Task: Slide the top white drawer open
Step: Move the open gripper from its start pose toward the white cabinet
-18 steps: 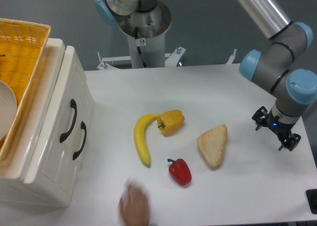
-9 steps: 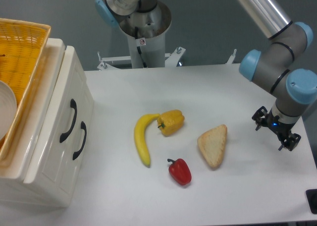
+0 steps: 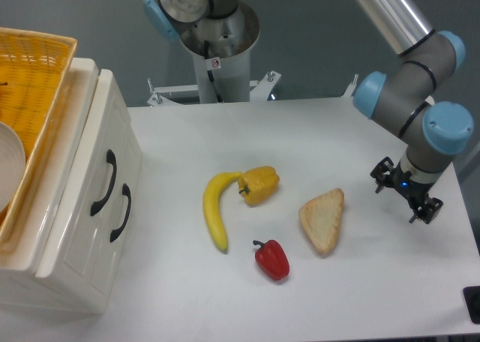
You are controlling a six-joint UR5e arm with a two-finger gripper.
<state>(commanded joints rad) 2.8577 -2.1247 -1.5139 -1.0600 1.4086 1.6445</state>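
Since the earlier frame, the grey and blue robot arm (image 3: 420, 94) has shifted a little toward 9 o'clock, so the black two-finger end effector (image 3: 400, 191) now hangs slightly nearer to the middle of the white desk (image 3: 225, 132); the blurred hand that was at the front edge one second ago is gone. The fingers of the end effector are spread apart and hold nothing.

The top white drawer (image 3: 96, 158), a glossy cream-white plastic box with a panelled front and a black curved handle (image 3: 107, 181), sits in the cream-white cabinet (image 3: 64, 229) at the 9 o'clock side of the desk, well apart from the end effector. Its front appears flush with the cabinet face, so it is not slid out. Beside it is the matching lower drawer front (image 3: 105, 241) with its own black handle (image 3: 122, 212). On top of the cabinet rests a yellow wicker basket (image 3: 30, 79), and a pale round dish (image 3: 9, 166) lies inside it.

Near the middle of the desk lies a yellow curved banana (image 3: 214, 209), its upper end touching a yellow bell pepper (image 3: 259, 184). A red bell pepper (image 3: 272, 259) lies toward 6 o'clock from them. A triangular slice of toasted bread (image 3: 323, 220) lies between the peppers and the end effector, near it but not touching.
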